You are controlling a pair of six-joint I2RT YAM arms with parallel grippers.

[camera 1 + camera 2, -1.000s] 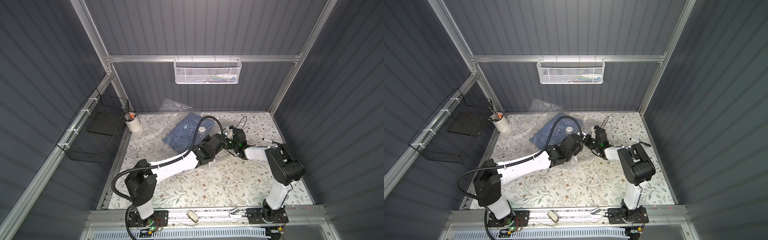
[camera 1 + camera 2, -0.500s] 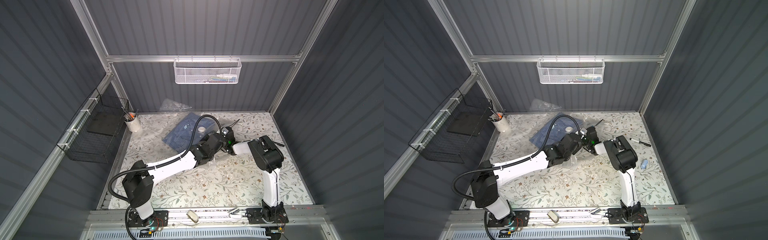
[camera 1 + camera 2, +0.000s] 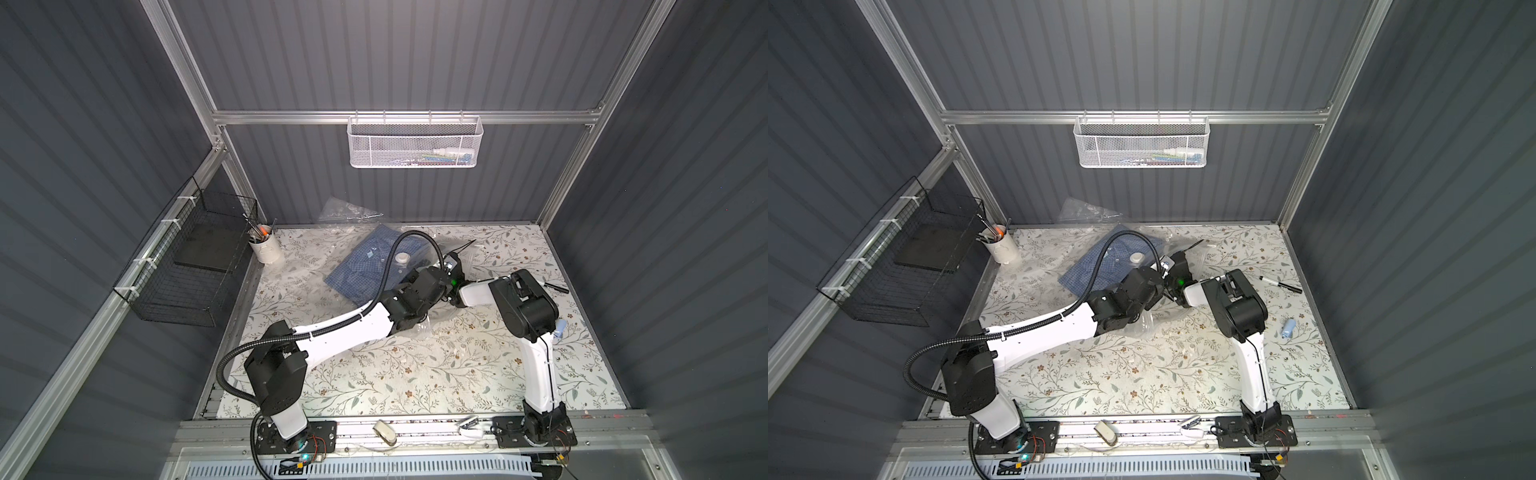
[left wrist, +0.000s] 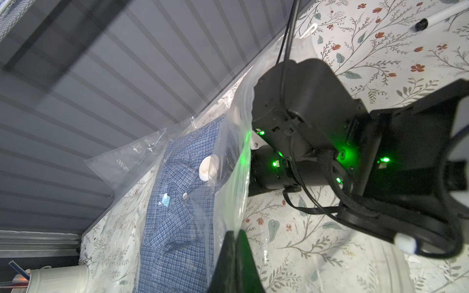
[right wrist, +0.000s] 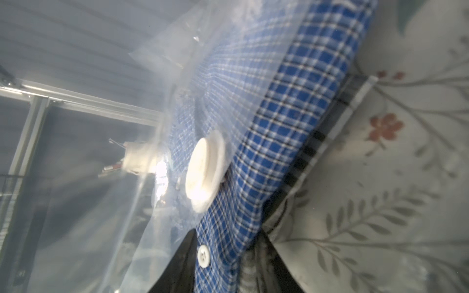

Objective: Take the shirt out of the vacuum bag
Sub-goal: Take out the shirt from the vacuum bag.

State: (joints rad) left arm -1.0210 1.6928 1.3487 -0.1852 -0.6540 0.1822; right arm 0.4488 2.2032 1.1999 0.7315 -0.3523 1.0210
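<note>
The blue checked shirt (image 3: 365,266) lies folded inside the clear vacuum bag (image 3: 419,328) at the back middle of the table, under the bag's round white valve cap (image 3: 402,258). Both wrists meet at the bag's right edge in both top views. My left gripper (image 4: 235,237) is shut on a raised flap of the vacuum bag (image 4: 233,177). In the right wrist view my right gripper (image 5: 228,253) reaches into the bag's mouth. Its fingers (image 5: 182,266) are part open on either side of the shirt's edge, by a white button.
A white cup of pens (image 3: 266,249) stands at the back left. A smaller clear bag (image 3: 345,208) leans on the back wall. A black marker (image 3: 555,286) and a small blue tube (image 3: 1287,328) lie at the right. A black wire basket (image 3: 195,266) hangs on the left wall.
My right arm has swung left and pushed its gripper into the bag's mouth, its jaws narrowing around the shirt's edge. The left gripper has kept its hold on the bag's flap.
</note>
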